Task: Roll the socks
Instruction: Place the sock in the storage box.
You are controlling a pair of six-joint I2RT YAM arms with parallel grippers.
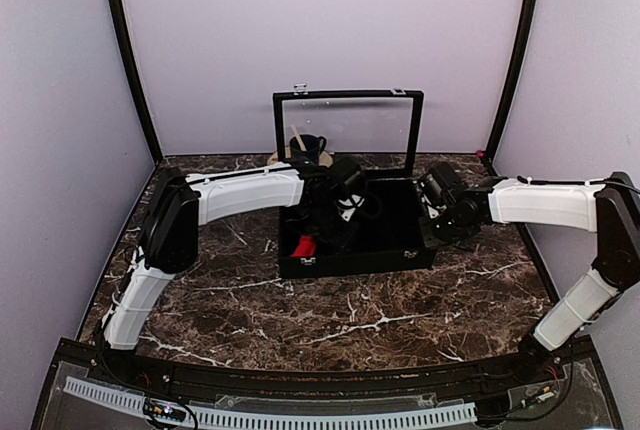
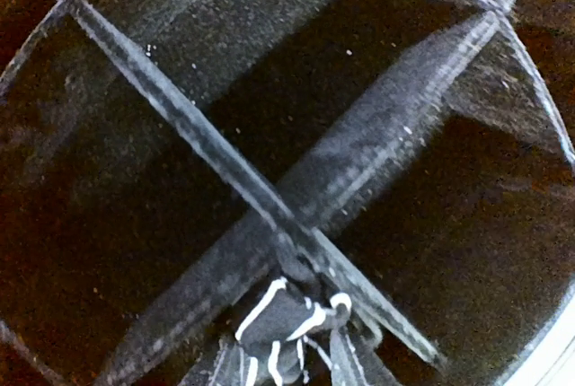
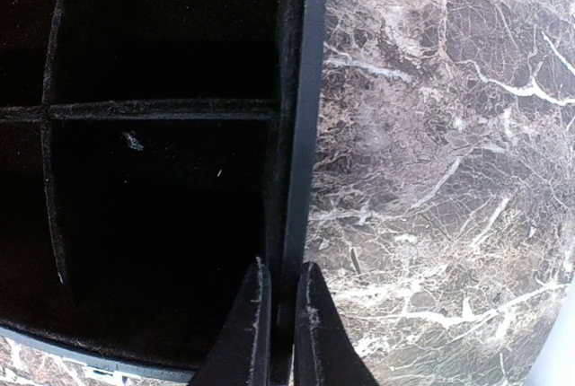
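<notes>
A red sock (image 1: 303, 247) lies in the front left compartment of the open black box (image 1: 350, 265). My left gripper (image 1: 345, 208) reaches down into the middle of the box. In the dim left wrist view a small fabric bundle (image 2: 283, 319), dark with white stripes, sits between the fingers of the left gripper (image 2: 287, 343), just below where two dividers (image 2: 269, 206) cross. Its colour is lost in the gloom. My right gripper (image 3: 281, 271) is shut on the box's right wall (image 3: 305, 90), one finger inside and one outside; it also shows in the top view (image 1: 437, 228).
The box's glass lid (image 1: 345, 97) stands upright behind it. A dark blue mug (image 1: 308, 145) sits behind the lid near the back wall. Brown marble tabletop (image 1: 330, 320) spreads in front of the box. Black frame posts stand at both sides.
</notes>
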